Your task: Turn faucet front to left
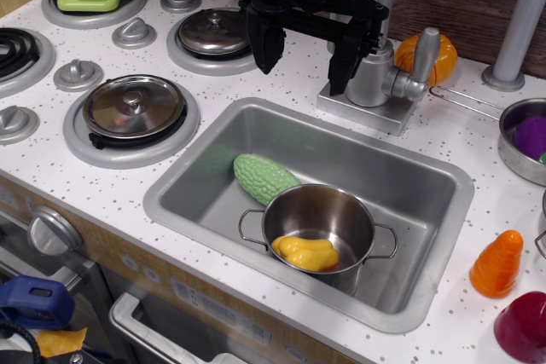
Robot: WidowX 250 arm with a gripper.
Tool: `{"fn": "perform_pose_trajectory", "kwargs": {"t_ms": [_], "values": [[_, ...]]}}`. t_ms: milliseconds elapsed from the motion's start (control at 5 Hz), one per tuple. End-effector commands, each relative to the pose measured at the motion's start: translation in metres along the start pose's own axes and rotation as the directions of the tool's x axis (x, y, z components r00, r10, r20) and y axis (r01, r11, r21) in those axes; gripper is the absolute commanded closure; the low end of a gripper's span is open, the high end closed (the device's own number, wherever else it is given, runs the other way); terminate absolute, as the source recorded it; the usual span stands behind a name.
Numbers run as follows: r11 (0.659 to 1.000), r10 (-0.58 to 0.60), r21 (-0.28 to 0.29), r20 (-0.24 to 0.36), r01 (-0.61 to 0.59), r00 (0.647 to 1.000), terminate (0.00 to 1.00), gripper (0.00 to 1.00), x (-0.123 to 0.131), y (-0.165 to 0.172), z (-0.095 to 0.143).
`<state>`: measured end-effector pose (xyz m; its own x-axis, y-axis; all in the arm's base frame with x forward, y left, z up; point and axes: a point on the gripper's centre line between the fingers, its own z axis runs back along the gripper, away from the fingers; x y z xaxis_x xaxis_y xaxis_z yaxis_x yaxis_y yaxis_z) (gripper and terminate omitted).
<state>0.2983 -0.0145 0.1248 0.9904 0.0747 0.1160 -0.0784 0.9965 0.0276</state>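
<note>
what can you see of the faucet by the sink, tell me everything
The faucet is a silver-grey, plastic-looking toy tap: a thick upright column on a square base plate, standing on the white speckled counter just behind the sink. A stubby lever sticks out to the right. The black gripper, jaws open, hangs in front of it and hides its spout; whether they touch cannot be told.

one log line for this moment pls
gripper: open, above sink rim | faucet: untouched, just right of gripper | pot: in sink
</note>
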Motion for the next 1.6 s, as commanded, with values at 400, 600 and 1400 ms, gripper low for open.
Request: {"fn": "perform_pose_trajectory", "kwargs": {"t_ms": [400, 600, 1400], "values": [[0.999, 0.035, -0.029, 0.087, -0.033, 0.996, 0.0, 0.0, 0.001, -0.031, 0.004], [0.999, 0.047, -0.008, 0.138, -0.046, 0.989, 0.0, 0.0, 0.005, -0.045, 0.003], [0.998, -0.05, -0.011, 0.28, 0.055, 0.959, 0.0, 0.0, 0.042, -0.061, 0.006]]}}
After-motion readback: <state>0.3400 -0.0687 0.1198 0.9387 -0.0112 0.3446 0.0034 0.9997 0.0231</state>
